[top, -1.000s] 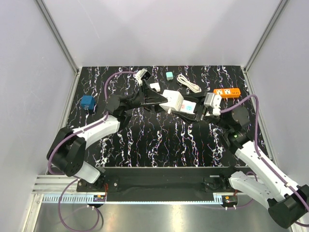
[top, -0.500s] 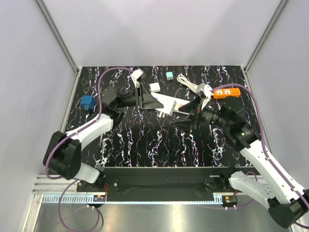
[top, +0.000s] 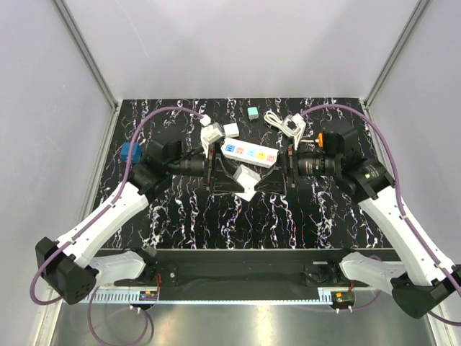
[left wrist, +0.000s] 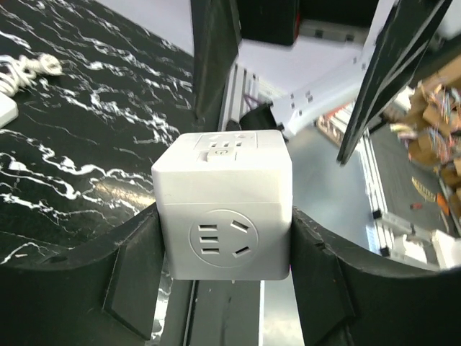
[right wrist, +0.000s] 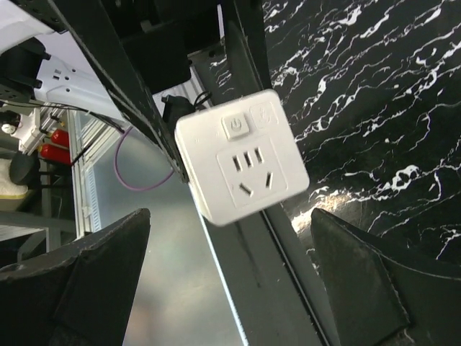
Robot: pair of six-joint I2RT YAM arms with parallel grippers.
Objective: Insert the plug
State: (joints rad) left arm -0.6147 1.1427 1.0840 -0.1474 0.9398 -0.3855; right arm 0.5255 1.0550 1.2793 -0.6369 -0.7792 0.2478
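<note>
My left gripper [top: 247,184] [left wrist: 229,268] is shut on a white cube socket [top: 248,176] [left wrist: 225,209], its pads pressed on two opposite sides, above the middle of the black marbled table [top: 180,209]. In the right wrist view the cube [right wrist: 241,166] shows a power button and a socket face. My right gripper [top: 272,178] [right wrist: 229,288] faces it from the right, open, with nothing between its fingers. A white power strip [top: 250,153] with coloured sockets lies just behind the cube. No plug prongs show in any view.
Behind lie a white adapter [top: 231,130], a teal block [top: 253,113] and a coiled white cable [top: 277,119]. A blue box [top: 130,153] sits at the left edge. An orange strip [top: 318,136] peeks out behind the right arm. Grey walls enclose the table.
The right gripper opened and let go of the white power strip, which now lies on the table. Both arms swung to face each other, the left carrying the cube nearer.
</note>
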